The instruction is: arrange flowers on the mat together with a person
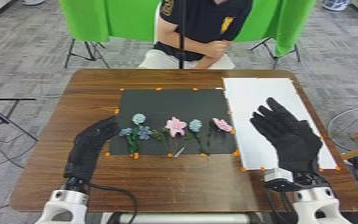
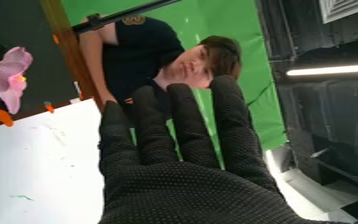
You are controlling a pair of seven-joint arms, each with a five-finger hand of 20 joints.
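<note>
In the head view my right hand (image 1: 286, 132) is over the white sheet, palm facing inward and fingers straight; in the right wrist view the same hand (image 2: 193, 187) has its fingers extended and holds nothing. My left hand (image 1: 94, 142) is at the left edge of the dark mat (image 1: 171, 97), fingers partly bent. On the mat lie flowers side by side: a light blue one (image 1: 139, 118), darker blue blooms (image 1: 143, 132), a pink one (image 1: 175, 126), another light blue one (image 1: 195, 125) and a pink one (image 1: 222, 125) near the right edge. A pink flower (image 2: 13, 77) shows in the right wrist view.
A white sheet (image 1: 251, 100) lies right of the mat on the wooden table (image 1: 95, 95). Orange tape pieces (image 1: 159, 89) mark the mat's and sheet's edges. A thin dark pole (image 1: 182, 35) stands behind the table's far edge.
</note>
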